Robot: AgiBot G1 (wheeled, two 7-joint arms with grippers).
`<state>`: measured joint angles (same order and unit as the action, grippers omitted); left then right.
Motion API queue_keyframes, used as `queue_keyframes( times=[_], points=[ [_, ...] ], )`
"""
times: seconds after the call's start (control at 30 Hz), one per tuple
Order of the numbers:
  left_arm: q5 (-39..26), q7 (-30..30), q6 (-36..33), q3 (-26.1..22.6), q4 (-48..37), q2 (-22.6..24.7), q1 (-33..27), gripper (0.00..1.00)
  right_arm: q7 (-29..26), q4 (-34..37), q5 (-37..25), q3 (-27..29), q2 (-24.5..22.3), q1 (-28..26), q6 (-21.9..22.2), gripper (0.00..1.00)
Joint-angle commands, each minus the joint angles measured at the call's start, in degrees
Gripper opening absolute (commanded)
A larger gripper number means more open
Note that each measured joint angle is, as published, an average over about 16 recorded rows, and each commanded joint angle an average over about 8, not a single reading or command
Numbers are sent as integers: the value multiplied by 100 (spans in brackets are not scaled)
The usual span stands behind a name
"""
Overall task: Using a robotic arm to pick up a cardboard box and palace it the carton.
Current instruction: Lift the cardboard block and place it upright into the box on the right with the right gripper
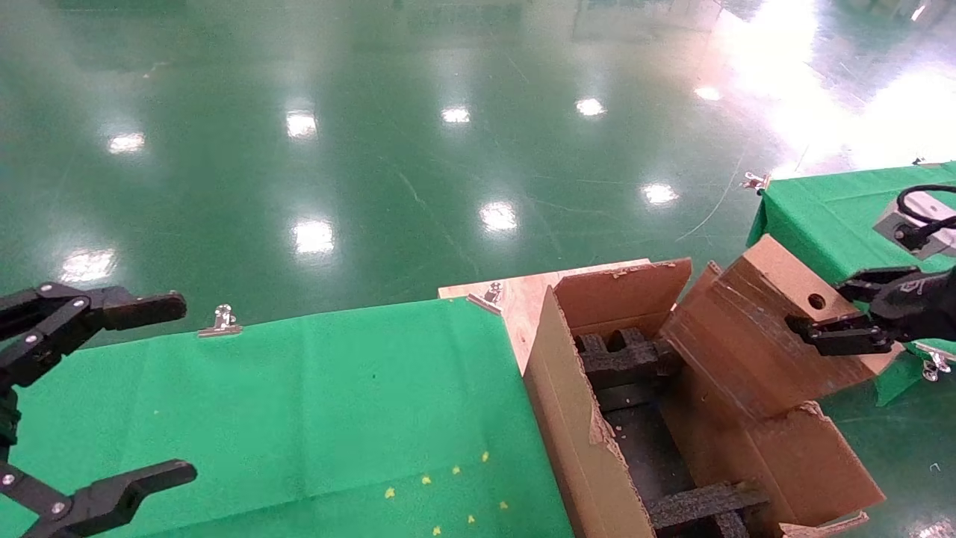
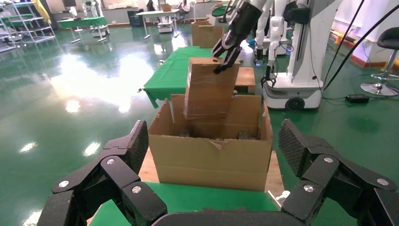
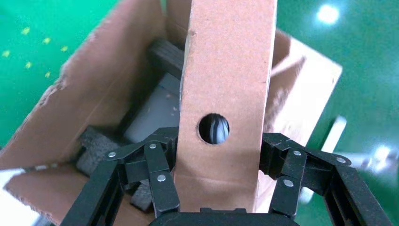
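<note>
My right gripper (image 1: 829, 308) is shut on the small brown cardboard box (image 1: 754, 336), gripping it near its round hole. The box is tilted, its lower end dipping into the open carton (image 1: 567, 403), above the black foam inserts (image 1: 620, 359). In the right wrist view the fingers (image 3: 157, 174) clamp both sides of the box (image 3: 226, 70) over the carton (image 3: 108, 94). The left wrist view shows the box (image 2: 209, 89) standing up out of the carton (image 2: 211, 160), held by the right gripper (image 2: 226, 54). My left gripper (image 1: 179, 388) is open and empty over the green table, left of the carton.
The carton stands on a wooden board (image 1: 523, 299) beside the green cloth table (image 1: 299, 403). Metal clips (image 1: 222, 321) hold the cloth's far edge. A second green table (image 1: 821, 209) is at the right. Glossy green floor lies beyond. A robot base (image 2: 291, 89) stands behind the carton.
</note>
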<state>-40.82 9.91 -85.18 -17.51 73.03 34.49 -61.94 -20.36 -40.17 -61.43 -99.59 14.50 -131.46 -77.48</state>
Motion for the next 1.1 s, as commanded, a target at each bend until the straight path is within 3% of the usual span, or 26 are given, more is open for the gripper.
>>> queue_keyframes(
  times=[0.03, 0.27, 0.47, 0.87, 1.1],
  points=[
    [0, 0, 0, -1, 0, 0, 0, 100, -395, 1, -3, -46, -62, 77, 166, 0],
    [1, -1, 1, -2, 0, -1, -1, 100, -1729, -767, 36, -199, -447, 333, 896, 0],
    [2, -2, 1, -3, 0, -1, -1, 100, -2488, -1564, -224, -345, -677, 475, 1461, 0],
    [4, -3, 3, -4, -3, -2, -1, 100, -2834, -2088, -504, -519, -665, 627, 1836, 0],
    [5, -4, 3, -6, -4, -2, -2, 100, -3257, -2240, -568, -712, -607, 911, 2338, 0]
  ],
)
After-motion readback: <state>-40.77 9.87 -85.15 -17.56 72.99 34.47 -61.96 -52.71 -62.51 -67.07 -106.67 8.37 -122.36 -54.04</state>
